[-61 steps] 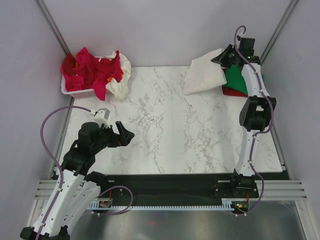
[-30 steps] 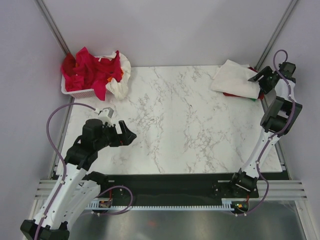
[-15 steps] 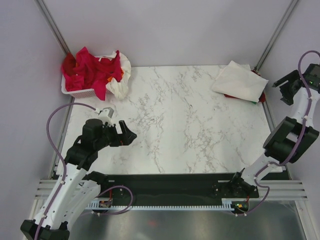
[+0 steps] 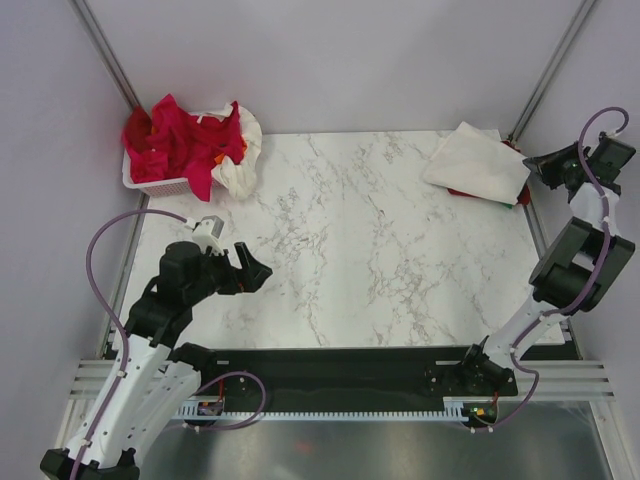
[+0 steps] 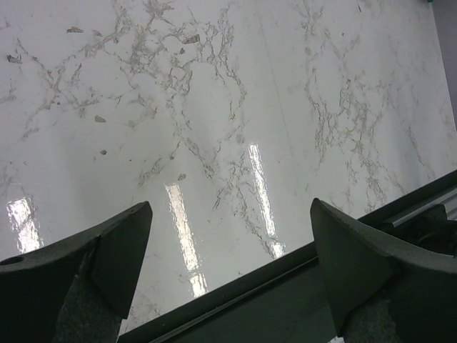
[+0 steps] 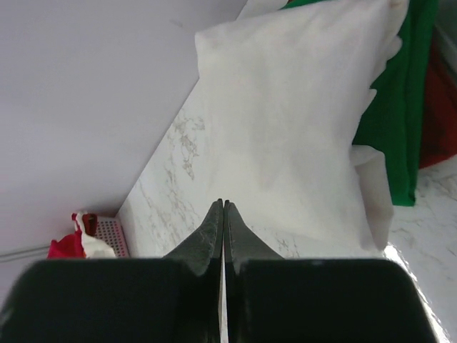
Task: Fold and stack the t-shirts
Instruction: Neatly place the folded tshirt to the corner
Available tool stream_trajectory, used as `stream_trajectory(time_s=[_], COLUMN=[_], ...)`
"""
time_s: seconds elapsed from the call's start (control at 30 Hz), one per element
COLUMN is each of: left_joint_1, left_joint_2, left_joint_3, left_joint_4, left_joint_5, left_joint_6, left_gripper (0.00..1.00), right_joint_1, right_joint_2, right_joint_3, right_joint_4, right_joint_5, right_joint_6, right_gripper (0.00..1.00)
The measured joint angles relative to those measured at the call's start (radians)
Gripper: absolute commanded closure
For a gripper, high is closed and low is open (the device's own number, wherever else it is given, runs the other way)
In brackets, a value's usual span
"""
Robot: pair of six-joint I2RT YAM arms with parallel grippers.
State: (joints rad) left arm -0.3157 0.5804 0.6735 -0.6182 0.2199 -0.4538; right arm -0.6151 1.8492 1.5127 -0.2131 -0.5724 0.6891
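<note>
A folded white t-shirt (image 4: 478, 161) lies on top of a stack at the table's far right corner, with green (image 4: 514, 200) and red (image 4: 462, 190) edges showing beneath it. In the right wrist view the white shirt (image 6: 300, 121) covers a green one (image 6: 400, 107) and a red one (image 6: 443, 107). My right gripper (image 4: 541, 166) is shut and empty, just right of the stack, with its tips (image 6: 223, 205) at the shirt's right edge. My left gripper (image 4: 256, 268) is open and empty above the bare marble at the left (image 5: 228, 214). More red and white shirts (image 4: 190, 145) fill the basket.
A white plastic basket (image 4: 160, 184) stands at the far left corner, also small in the right wrist view (image 6: 107, 232). The marble table top (image 4: 380, 250) ends in a black front rail (image 4: 350, 365). Grey walls and metal posts close the sides.
My right gripper carried the folded white shirt right onto the green and red stack, let go of it, and drew back past the table's right edge. The left arm barely moved.
</note>
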Motion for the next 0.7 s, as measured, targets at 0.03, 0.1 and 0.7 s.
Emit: stream_trajectory(time_s=[0.03, 0.1, 0.7], left_joint_1=[0.0, 0.0, 0.0], left_joint_2=[0.0, 0.0, 0.014], left_joint_3=[0.0, 0.0, 0.0], left_joint_4=[0.0, 0.0, 0.0], left_joint_5=[0.0, 0.0, 0.0], left_joint_6=[0.0, 0.0, 0.0], left_gripper=[0.0, 0.0, 0.0], right_joint_1=[0.006, 0.015, 0.054], right_joint_2=[0.032, 0.089, 0.207], right_joint_3=[0.0, 0.0, -0.127], right_joint_4=[0.031, 0.082, 0.091], right_joint_5=[-0.026, -0.071, 0.098], right_joint_6=[0.015, 0.046, -0.007], right_gripper=[1.0, 1.0, 1.0])
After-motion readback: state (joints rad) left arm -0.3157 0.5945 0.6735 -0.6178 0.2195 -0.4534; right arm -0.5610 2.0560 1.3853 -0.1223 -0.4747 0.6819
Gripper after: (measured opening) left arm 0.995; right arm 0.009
